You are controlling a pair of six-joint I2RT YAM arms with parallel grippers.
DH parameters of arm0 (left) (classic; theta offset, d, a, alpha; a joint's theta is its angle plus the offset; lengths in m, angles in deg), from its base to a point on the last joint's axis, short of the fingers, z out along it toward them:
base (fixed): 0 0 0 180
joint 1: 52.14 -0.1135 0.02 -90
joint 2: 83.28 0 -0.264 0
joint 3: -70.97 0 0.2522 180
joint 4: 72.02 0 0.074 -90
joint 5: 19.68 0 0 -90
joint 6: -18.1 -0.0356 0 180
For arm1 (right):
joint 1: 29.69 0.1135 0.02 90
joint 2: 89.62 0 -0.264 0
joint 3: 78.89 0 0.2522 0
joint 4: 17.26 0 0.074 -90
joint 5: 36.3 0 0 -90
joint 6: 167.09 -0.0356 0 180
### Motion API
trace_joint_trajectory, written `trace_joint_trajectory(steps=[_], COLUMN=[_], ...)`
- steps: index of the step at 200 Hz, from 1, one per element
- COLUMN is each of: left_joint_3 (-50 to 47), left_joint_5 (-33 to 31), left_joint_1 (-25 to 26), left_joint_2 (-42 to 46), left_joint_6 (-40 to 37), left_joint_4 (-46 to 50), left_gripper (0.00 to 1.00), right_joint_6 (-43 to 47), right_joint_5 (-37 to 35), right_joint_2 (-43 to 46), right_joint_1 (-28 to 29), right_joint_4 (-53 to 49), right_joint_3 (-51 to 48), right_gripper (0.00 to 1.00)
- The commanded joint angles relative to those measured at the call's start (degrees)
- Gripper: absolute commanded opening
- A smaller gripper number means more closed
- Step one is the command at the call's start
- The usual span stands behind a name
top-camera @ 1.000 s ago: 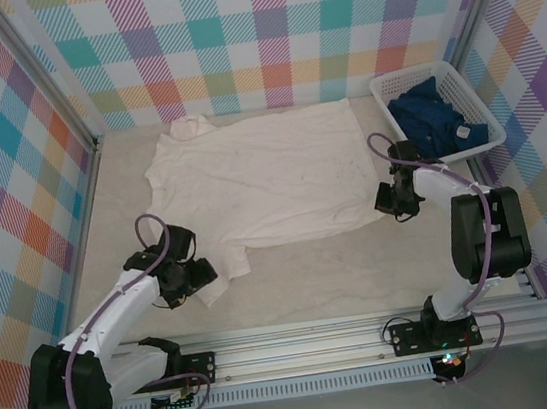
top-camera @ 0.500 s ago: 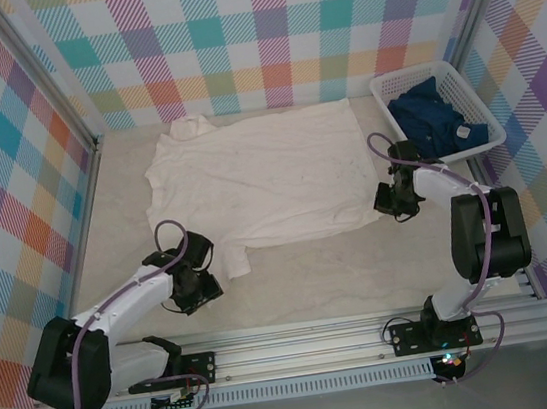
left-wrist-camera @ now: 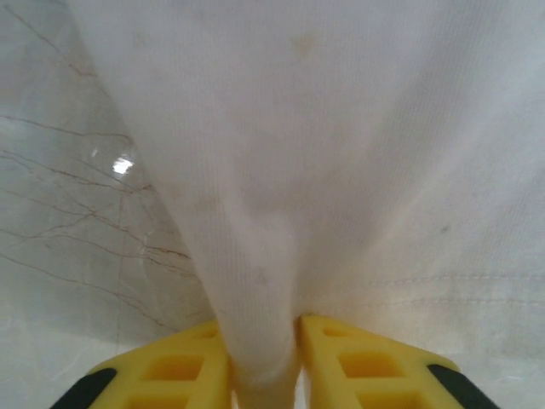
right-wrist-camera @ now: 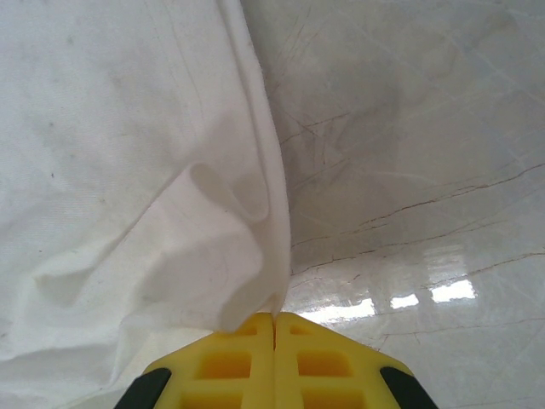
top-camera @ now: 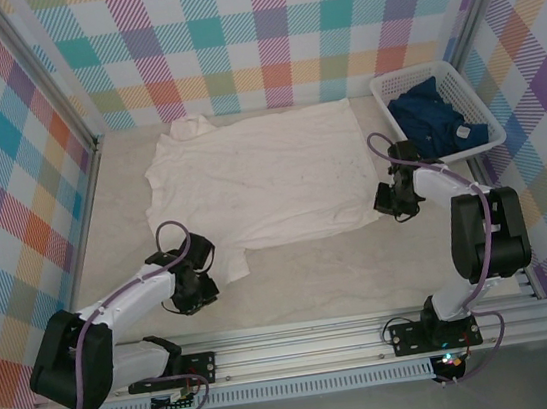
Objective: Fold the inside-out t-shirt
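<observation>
The inside-out t-shirt (top-camera: 260, 176) lies spread flat and white across the back half of the table. At its near left corner, my left gripper (top-camera: 200, 277) is closing on a fold of the cloth. In the left wrist view that white fold (left-wrist-camera: 255, 256) runs down between the two yellow fingers (left-wrist-camera: 183, 366), gripper (left-wrist-camera: 261, 331). My right gripper (top-camera: 392, 205) sits at the shirt's near right corner. Its yellow fingers (right-wrist-camera: 221, 362) are pressed together on the shirt's edge (right-wrist-camera: 255, 281), gripper (right-wrist-camera: 274, 317).
A white basket (top-camera: 412, 71) at the back right holds a dark blue garment (top-camera: 434, 118). Bare marble tabletop (top-camera: 342, 266) lies between the shirt and the metal rail (top-camera: 372, 338) at the near edge. Checked walls close in the left, back and right.
My left gripper came down at the near left corner of the shirt and began closing on the cloth. The right arm and the shirt's body stayed still.
</observation>
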Motion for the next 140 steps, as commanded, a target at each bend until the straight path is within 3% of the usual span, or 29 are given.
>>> trace_joint_trajectory(steps=[1, 37, 102, 140], left_joint_3=[-2.5, -1.1, 0.5, 5.7], left_joint_5=[1.8, 1.0, -0.3, -3.6], left_joint_1=[1.1, 1.1, 1.1, 1.0], left_joint_2=[-1.2, 2.4, 16.3, 26.0], left_joint_6=[-0.2, 0.1, 6.2, 9.6], left_joint_4=[-3.0, 0.7, 9.7, 19.8], left_gripper=[0.18, 0.0, 0.0, 0.0], right_joint_6=[1.0, 0.3, -4.8, -7.8], right_joint_5=[0.3, 0.6, 2.9, 3.7], right_joint_2=[1.2, 3.3, 15.1, 22.4], right_joint_1=[0.3, 0.3, 0.3, 0.1], right_joint_4=[-1.3, -1.6, -5.9, -8.2], right_joint_3=[-0.7, -2.3, -10.1, -13.7], right_gripper=[0.0, 0.0, 0.0, 0.0])
